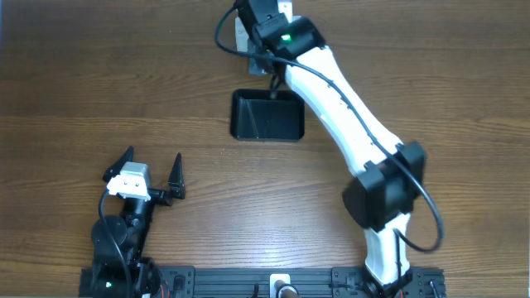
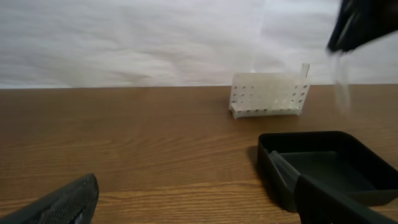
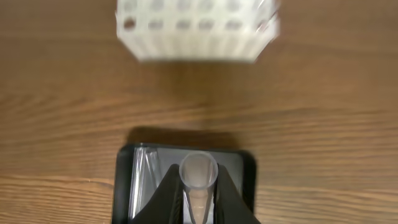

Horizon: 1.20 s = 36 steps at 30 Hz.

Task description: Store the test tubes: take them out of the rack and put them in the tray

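Brown wood-grain counter (image 1: 99, 74) carries everything you are working with. Nearest the arm bases, your left hand (image 1: 152, 154) is raised above the counter, well apart from the tray (image 1: 286, 124) and off to its left, with its fingers spread wide and nothing between them.

Farther out, the black tray lies flat on the counter. Two clear tubes lie inside it along a side wall.

Your right hand (image 3: 198, 178) hangs over the tray, near the rim that faces the rack (image 2: 268, 96). Its fingers are pinching a third tube (image 3: 198, 169), held upright with its open mouth turned up toward the wrist camera and clear of the tray floor.

Beyond the tray, on the side away from the bases, the white rack stands on the counter, near the tray but not touching it. A single tube (image 2: 305, 70) stands upright in one end of the rack, its top poking above the rack's upper edge.
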Motion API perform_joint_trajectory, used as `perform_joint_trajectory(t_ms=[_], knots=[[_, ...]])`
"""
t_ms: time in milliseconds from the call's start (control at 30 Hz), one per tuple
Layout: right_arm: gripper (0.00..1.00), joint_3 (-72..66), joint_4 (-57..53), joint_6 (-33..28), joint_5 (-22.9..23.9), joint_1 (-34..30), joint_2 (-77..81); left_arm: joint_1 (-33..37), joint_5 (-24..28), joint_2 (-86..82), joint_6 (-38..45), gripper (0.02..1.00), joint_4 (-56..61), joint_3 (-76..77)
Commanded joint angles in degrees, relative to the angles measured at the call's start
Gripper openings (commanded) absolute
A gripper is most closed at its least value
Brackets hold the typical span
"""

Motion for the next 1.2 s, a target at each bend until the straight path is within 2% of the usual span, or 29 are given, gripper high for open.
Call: perform_joint_trajectory(t_ms=[33,600,1100,1200], knots=[[0.049,-0.3,0.3,1.6,-5.5,0.3,5.4,0.3,0.6,-0.4,0.7,1.0,-0.2,-0.3],[0.066,-0.3,0.2,6.7,-5.6,0.9,12.9,0.3,0.6,-0.4,0.7,1.0,-0.2,-0.3],[0.108,-0.3,-0.9,6.6,-5.6,2.3,13.9,0.3,0.6,-0.4,0.7,1.0,-0.2,-0.3],[0.148,-0.3,-1.4,6.6,-5.6,2.3,13.9,0.3,0.6,-0.4,0.7,0.998,-0.2,-0.3]])
